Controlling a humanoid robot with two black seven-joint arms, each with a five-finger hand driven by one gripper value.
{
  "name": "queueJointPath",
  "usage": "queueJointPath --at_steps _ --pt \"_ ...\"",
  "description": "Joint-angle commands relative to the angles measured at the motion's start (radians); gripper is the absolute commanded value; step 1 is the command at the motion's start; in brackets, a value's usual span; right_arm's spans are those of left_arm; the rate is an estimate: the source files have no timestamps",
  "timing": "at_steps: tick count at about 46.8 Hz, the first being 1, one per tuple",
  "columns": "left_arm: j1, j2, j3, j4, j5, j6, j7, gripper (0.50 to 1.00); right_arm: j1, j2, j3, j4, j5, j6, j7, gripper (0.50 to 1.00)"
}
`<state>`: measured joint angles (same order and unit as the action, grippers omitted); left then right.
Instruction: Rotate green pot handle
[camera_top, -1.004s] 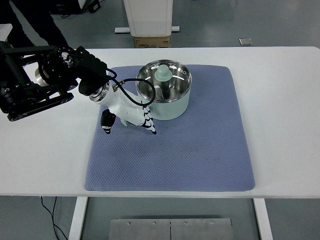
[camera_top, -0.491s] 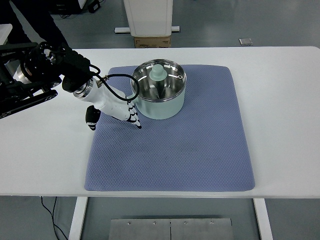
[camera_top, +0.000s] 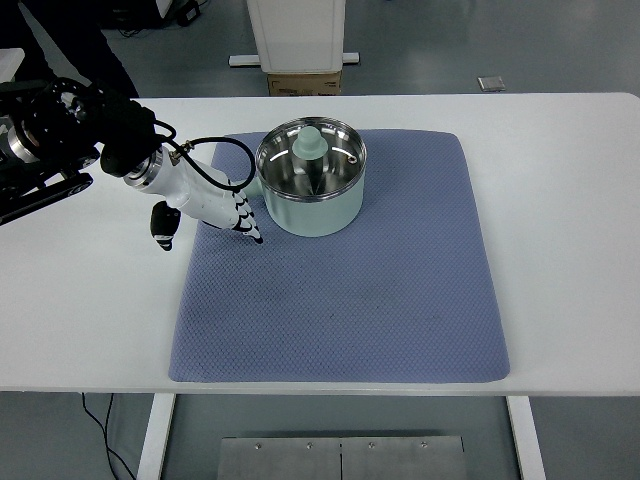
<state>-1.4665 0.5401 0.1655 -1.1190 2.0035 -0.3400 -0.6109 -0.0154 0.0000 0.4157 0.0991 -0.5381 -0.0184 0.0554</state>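
A pale green pot (camera_top: 312, 210) with a shiny steel inside stands on the far left part of the blue-grey mat (camera_top: 350, 300). Its green handle (camera_top: 310, 145) sticks out on its left side, next to my left hand. My left hand (camera_top: 205, 215), white with black-tipped fingers (camera_top: 247, 225), lies low over the mat's left edge, just left of the pot. The fingers are stretched out and hold nothing; their tips are close to the pot's left wall, and I cannot tell whether they touch it. The thumb (camera_top: 163, 228) hangs over the white table. The right arm is out of view.
My black left forearm (camera_top: 60, 135) reaches in from the left edge over the white table (camera_top: 560, 200). Beyond the table's far edge stand a white pedestal (camera_top: 296, 30) and a cardboard box (camera_top: 303, 83). A person's dark legs (camera_top: 75, 45) show at the top left.
My left hand has drawn back to the left across the mat. The pot has slid a little to the left and away with it; its handle sticks out on its left side.
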Motion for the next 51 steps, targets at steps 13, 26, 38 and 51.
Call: queueJointPath --at_steps 13,26,38,51 --pt "0.005 -0.002 0.02 0.054 0.014 0.036 0.0 1.0 0.0 0.0 0.0 0.001 0.0 0.0 0.0 1.0" --pt "0.006 0.0 0.035 0.088 0.017 0.056 0.0 1.0 0.0 0.0 0.0 0.001 0.0 0.0 0.0 1.0" --pt "0.006 0.0 0.049 0.114 0.017 0.091 0.0 1.0 0.0 0.0 0.0 -0.002 0.0 0.0 0.0 1.0" --pt "-0.005 0.001 0.048 0.099 -0.049 0.087 0.0 1.0 0.0 0.0 0.0 0.001 0.0 0.0 0.0 1.0"
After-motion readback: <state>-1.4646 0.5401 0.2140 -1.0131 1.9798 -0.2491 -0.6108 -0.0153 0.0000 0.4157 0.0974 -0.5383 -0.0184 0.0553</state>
